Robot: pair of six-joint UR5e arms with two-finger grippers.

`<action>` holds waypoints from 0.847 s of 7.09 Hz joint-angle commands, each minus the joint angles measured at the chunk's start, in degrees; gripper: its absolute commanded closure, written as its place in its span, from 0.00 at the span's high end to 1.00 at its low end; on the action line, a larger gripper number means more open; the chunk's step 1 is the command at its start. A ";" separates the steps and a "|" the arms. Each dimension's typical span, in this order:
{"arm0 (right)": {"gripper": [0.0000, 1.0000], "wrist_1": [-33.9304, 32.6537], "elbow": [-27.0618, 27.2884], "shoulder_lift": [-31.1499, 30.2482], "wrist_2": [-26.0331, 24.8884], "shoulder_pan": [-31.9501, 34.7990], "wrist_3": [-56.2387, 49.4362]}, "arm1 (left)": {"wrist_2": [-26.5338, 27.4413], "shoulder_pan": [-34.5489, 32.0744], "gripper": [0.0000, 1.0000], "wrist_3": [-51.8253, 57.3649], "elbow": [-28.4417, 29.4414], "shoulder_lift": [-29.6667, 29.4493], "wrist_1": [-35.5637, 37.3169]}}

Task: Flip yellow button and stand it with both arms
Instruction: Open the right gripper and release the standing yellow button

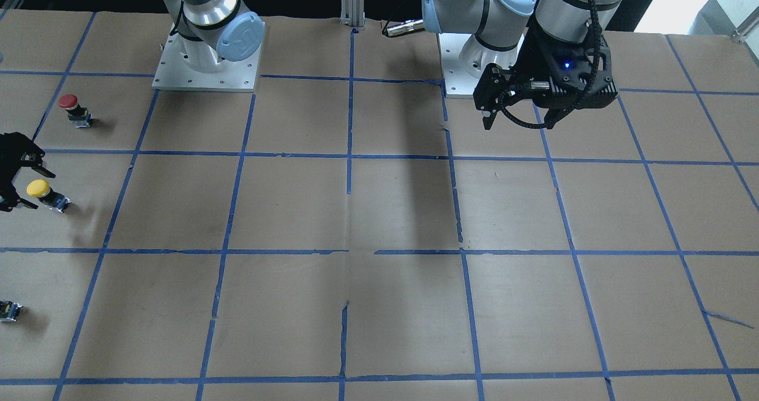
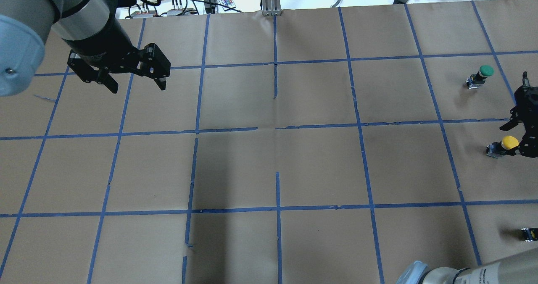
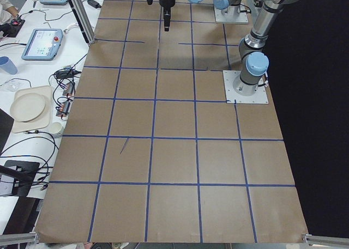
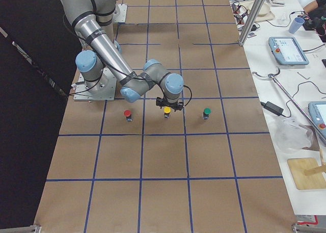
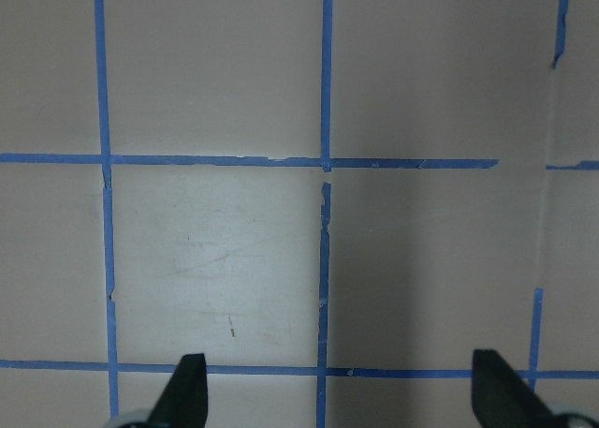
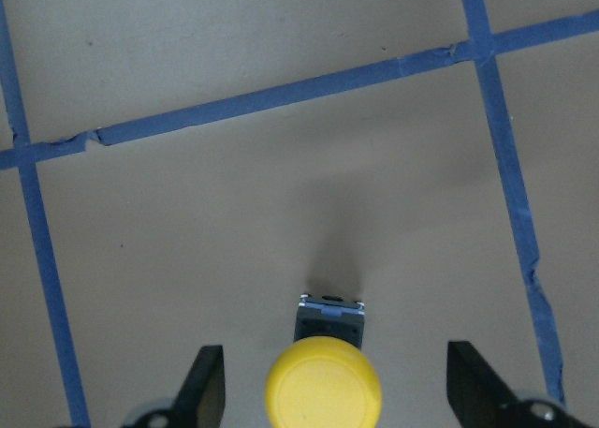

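Note:
The yellow button point(image 1: 39, 188) appears to stand cap up on the brown table at my right end; it also shows in the overhead view point(image 2: 510, 142), the right side view point(image 4: 166, 111) and the right wrist view point(image 6: 323, 385). My right gripper point(image 1: 33, 188) is open and low, with a finger on each side of the yellow cap and a gap on both sides point(image 6: 337, 395). My left gripper point(image 2: 138, 84) is open and empty, held above the table at the far left. The left wrist view shows its fingertips point(image 5: 190, 391) over bare paper.
A red button point(image 1: 68, 101) and a green button point(image 2: 486, 70) stand on either side of the yellow one. The red button's dark base shows near the right edge of the overhead view. Blue tape lines grid the table point(image 2: 277, 170). The arm bases point(image 1: 206, 69) stand at the robot's edge.

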 commanded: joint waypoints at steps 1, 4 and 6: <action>0.90 0.38 -0.22 -1.49 -0.17 0.00 5.56 | -1.59 0.06 1.00 -0.16 0.07 0.14 0.09; 0.97 4.13 -0.31 -15.16 0.53 1.57 22.71 | -2.13 0.06 1.00 -0.16 -0.29 0.84 0.00; 0.99 5.92 -0.74 -18.89 -0.17 8.92 52.44 | -2.13 0.23 1.00 0.02 -0.11 0.58 0.35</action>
